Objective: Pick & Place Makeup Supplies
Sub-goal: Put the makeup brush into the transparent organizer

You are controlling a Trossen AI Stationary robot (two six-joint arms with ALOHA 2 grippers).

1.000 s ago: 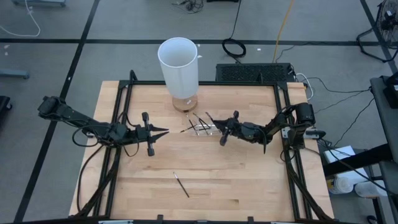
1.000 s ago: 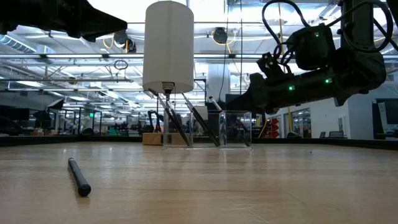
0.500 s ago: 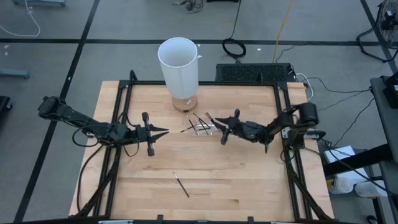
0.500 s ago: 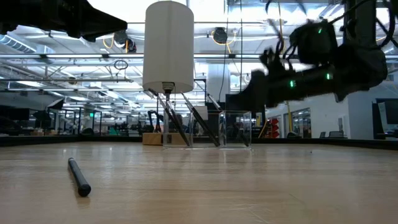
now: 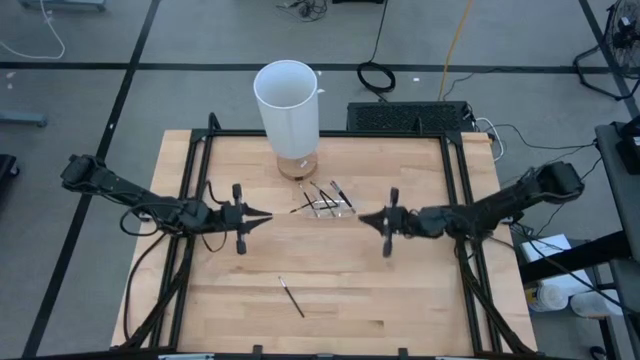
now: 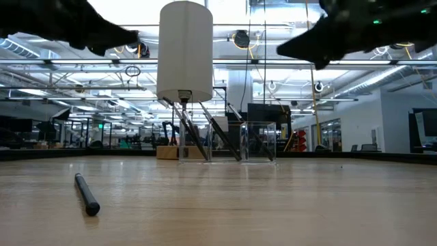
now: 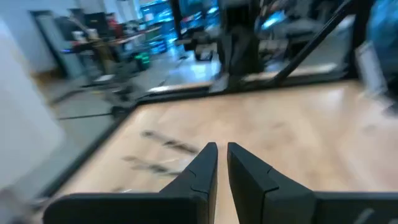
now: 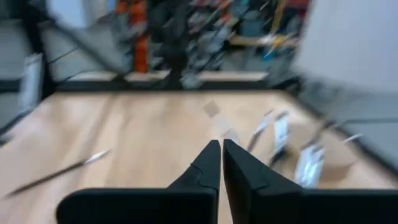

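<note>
Arms reach in high from both sides of the wooden counter (image 5: 400, 290) and point toward each other across its middle. Left arm stretches from the left edge, nearly flat, its tool (image 5: 262, 215) hovering just left of the counter's centre; in the left wrist view that tool (image 7: 217, 155) shows its fingers drawn almost together with only a thin slit between them and nothing held. Right arm extends long and straight from the right edge, its tool (image 5: 366, 218) hanging right of centre; the right wrist view shows this tool (image 8: 219, 152) clenched too, fingers (image 8: 208, 163) nearly touching, empty. In the low view both arms sit high above the surface as dark shapes, clear of the counter. Between the two tools, slightly toward the far side, a cluster of thin dark makeup sticks (image 5: 322, 198) stands leaning in a small clear tray (image 6: 258, 142), their shafts slanting at different angles. Just beyond them, at the far edge, rises a tall white cylinder (image 5: 288, 110) on a small stand. One more stick (image 5: 291, 297) lies flat on the counter by itself, well apart from the rest, toward the near edge and a little left of centre; the low view shows this lone stick (image 6: 87, 194) resting on the wood with its blunt dark end toward the camera.
</note>
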